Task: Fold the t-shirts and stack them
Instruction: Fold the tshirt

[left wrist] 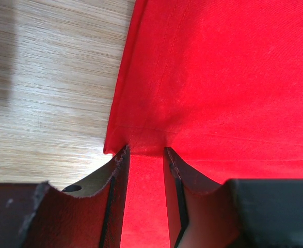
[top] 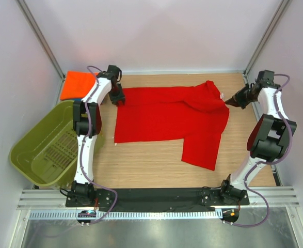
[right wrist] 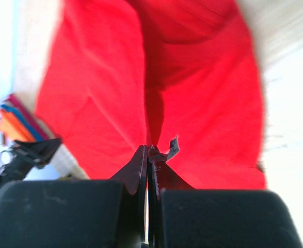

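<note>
A deep red t-shirt [top: 166, 116] lies spread on the wooden table, one part folded toward the near right. My left gripper [top: 119, 99] is at its far left corner. In the left wrist view the jaws [left wrist: 146, 152] stand apart, astride the shirt's edge, with red cloth [left wrist: 218, 77] lying flat between the fingers. My right gripper [top: 229, 102] is at the shirt's right end, by the neck. It is shut [right wrist: 150, 150] on the red cloth [right wrist: 94, 93], right beside the small white label [right wrist: 173, 144]. A folded orange t-shirt [top: 79, 85] lies at the far left corner.
The olive-green basket [top: 53, 150] sits tilted off the table's left side, next to the left arm. White walls enclose the table on three sides. The right wrist view shows edges of stacked orange and blue cloth [right wrist: 14, 121] at its left.
</note>
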